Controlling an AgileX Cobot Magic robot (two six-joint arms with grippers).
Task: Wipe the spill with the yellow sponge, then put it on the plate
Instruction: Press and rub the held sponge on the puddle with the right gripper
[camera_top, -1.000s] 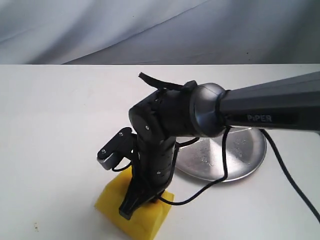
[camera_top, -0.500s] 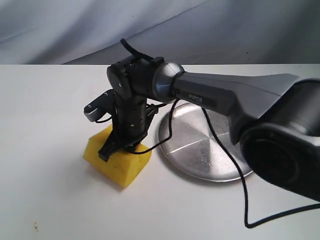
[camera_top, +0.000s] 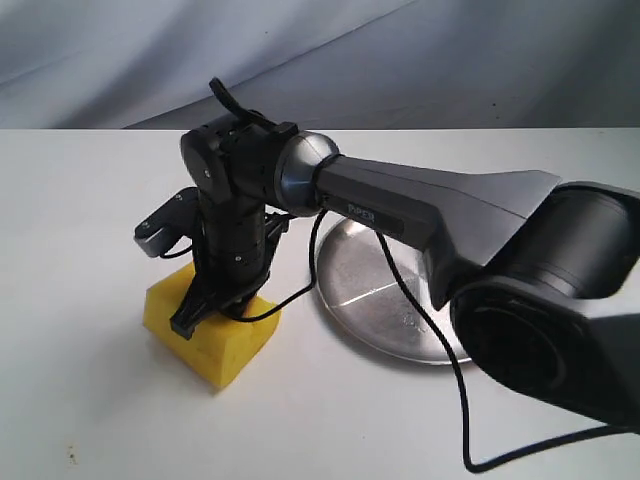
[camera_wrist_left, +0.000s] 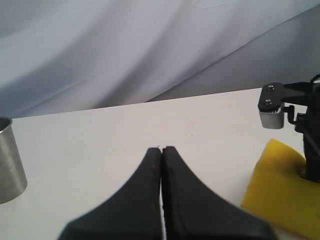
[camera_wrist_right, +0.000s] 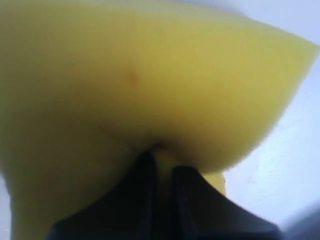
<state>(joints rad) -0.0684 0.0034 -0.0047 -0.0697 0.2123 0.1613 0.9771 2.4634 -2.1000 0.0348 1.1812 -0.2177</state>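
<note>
The yellow sponge (camera_top: 215, 340) rests on the white table, left of the round metal plate (camera_top: 375, 295). My right gripper (camera_top: 195, 318) reaches across from the right and is shut on the sponge, pinching its foam; the sponge (camera_wrist_right: 150, 85) fills the right wrist view with the gripper (camera_wrist_right: 160, 165) squeezed into it. The sponge (camera_wrist_left: 280, 192) also shows at the edge of the left wrist view. My left gripper (camera_wrist_left: 161, 150) hovers over bare table, shut with nothing in it. No spill is visible; the sponge and arm cover that spot.
A shiny metal cup (camera_wrist_left: 9, 160) stands on the table at the edge of the left wrist view. A black cable (camera_top: 440, 400) trails from the right arm over the plate and the table. Grey cloth hangs behind the table.
My right gripper has dragged the sponge across the table to the left and farther from the front edge, away from the plate. More of the plate now shows.
</note>
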